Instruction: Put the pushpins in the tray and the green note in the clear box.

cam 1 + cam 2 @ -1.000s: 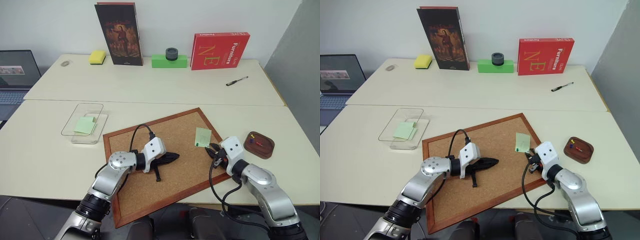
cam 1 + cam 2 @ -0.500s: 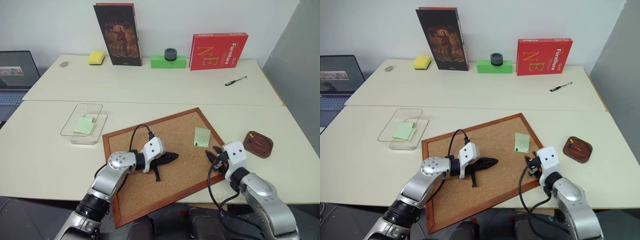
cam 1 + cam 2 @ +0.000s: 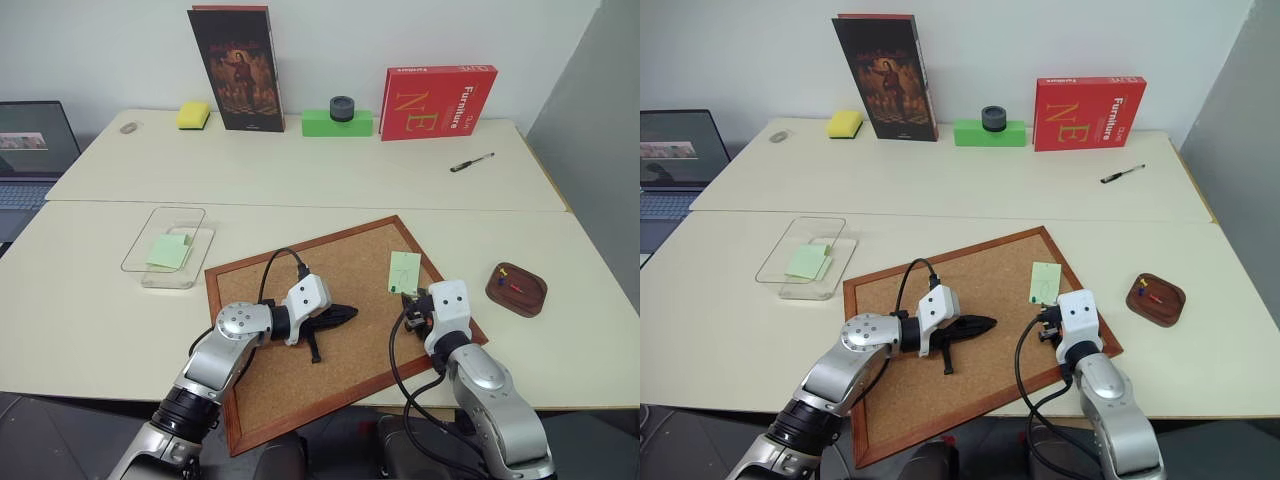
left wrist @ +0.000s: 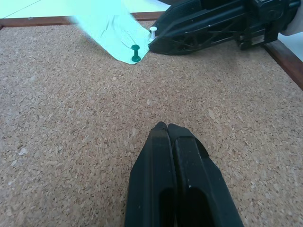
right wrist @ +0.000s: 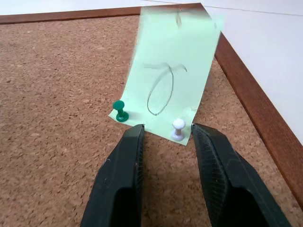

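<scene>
Cork board [image 3: 330,320] at table centre, framed in reddish wood, carrying a pale green note [image 5: 173,71] near its right corner. Pinned to the board along its near edge by a green pin [image 5: 120,109] and a white pin [image 5: 178,128]. Right gripper [image 5: 164,135] low over the board just short of the note, black jaws apart, white pin standing in the gap between the tips, untouched. Left gripper [image 4: 166,128] over the middle of the board, jaws pressed together on nothing, pointing toward the note. Right of the board, well off its frame, a brown tray [image 3: 517,289] with a red pin [image 3: 516,288], a yellow pin and a blue pin inside. Left of the board, a clear box [image 3: 168,245] holding a second green slip [image 3: 168,250].
</scene>
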You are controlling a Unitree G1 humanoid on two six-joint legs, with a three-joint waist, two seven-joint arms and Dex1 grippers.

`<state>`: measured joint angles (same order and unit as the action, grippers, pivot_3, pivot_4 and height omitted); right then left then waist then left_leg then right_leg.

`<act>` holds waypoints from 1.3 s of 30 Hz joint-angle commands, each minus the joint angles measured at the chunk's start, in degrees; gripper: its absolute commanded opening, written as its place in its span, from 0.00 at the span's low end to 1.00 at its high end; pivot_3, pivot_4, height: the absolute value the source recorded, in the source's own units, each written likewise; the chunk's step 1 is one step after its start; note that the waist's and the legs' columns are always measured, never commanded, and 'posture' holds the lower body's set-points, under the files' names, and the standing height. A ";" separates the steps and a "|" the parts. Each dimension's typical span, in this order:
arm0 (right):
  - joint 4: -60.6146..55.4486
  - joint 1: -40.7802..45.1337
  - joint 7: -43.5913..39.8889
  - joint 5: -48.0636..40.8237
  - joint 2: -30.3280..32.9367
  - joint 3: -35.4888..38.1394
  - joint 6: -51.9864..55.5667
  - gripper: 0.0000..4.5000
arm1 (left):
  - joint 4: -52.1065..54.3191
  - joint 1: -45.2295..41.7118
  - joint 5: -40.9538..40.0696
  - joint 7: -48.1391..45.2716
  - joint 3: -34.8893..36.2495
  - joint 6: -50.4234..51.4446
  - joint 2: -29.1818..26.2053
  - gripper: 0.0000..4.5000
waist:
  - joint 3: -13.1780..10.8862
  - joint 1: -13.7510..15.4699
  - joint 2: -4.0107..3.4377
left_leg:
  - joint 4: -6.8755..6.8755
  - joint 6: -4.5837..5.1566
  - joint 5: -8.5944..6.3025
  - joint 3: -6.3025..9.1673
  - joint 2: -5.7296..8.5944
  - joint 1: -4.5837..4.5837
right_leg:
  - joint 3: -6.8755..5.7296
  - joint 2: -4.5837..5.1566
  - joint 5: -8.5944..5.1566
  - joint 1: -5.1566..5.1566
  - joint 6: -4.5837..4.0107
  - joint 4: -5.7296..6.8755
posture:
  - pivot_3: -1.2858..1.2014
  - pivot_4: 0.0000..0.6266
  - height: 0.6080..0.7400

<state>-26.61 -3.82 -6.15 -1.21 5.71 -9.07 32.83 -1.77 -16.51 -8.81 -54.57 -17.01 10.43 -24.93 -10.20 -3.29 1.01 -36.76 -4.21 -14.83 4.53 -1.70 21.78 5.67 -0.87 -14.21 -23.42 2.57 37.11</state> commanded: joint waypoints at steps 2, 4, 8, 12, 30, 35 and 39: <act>-0.49 0.40 0.61 0.70 -0.38 -0.17 -1.98 0.37 | -2.43 1.87 2.02 -0.08 -1.42 1.63 -1.18 0.00 | 0.00 0.00 0.00 | 0.00 0.00 0.00 0.00 0.00 0.00 | 0.00 0.00 0.00 0.00 0.00 0.00 | 0.52 0.24 1.00; -0.53 0.30 0.65 0.82 -0.38 -0.19 -2.08 0.37 | -2.37 1.91 2.01 -0.07 -1.42 1.65 -1.19 0.00 | 0.00 0.00 0.00 | 0.00 0.00 0.00 0.00 0.00 0.00 | 0.00 0.00 0.00 0.00 0.00 0.00 | 0.52 0.24 1.00; -0.83 -0.04 0.93 1.05 -0.39 -0.20 -2.12 0.27 | -2.34 1.94 1.98 -0.13 -1.41 1.66 -1.24 0.00 | 0.00 0.00 0.00 | 0.00 0.00 0.00 0.00 0.00 0.01 | 0.00 0.00 0.00 0.00 0.00 0.00 | 0.52 0.24 1.00; -0.98 -0.29 1.16 1.21 -0.43 -0.16 -2.07 0.09 | -2.39 1.93 1.93 -0.22 -1.43 1.64 -1.23 0.00 | 0.00 0.00 0.00 | 0.00 0.00 0.00 0.00 0.00 0.00 | 0.00 0.00 0.00 0.00 0.00 0.00 | 0.52 0.24 1.00; -4.28 -1.54 -1.38 0.48 2.51 0.22 -0.66 0.31 | -2.14 1.98 1.83 -0.31 -1.40 1.81 -1.29 0.00 | 0.00 -0.01 0.00 | 0.01 0.00 0.00 0.00 0.00 0.01 | 0.00 0.00 0.00 -0.01 0.00 -0.01 | 0.52 0.24 1.00; -10.82 -4.38 -8.76 -1.15 10.03 -0.65 0.21 0.31 | -2.14 1.96 1.80 -0.34 -1.35 1.81 -1.34 0.00 | 0.00 0.00 0.01 | 0.03 0.00 0.00 0.00 0.01 0.04 | 0.00 0.01 0.00 -0.02 0.00 -0.02 | 0.52 0.24 1.00; -12.59 -3.12 -14.34 -3.68 14.55 -0.38 -0.52 0.31 | -2.28 1.76 1.80 -0.40 -1.44 1.86 -1.28 0.00 | 0.00 -0.01 0.02 | 0.04 0.00 0.00 0.00 0.01 0.02 | 0.00 0.00 0.00 -0.02 0.00 -0.02 | 0.52 0.24 1.00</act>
<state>-36.32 -8.27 -17.32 -3.30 18.89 -9.42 33.27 -1.39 -16.37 -8.81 -54.64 -16.99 10.48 -25.30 -10.20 -3.30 1.02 -36.73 -4.21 -14.83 4.53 -1.70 21.77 5.66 -0.87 -14.21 -23.44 2.57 37.09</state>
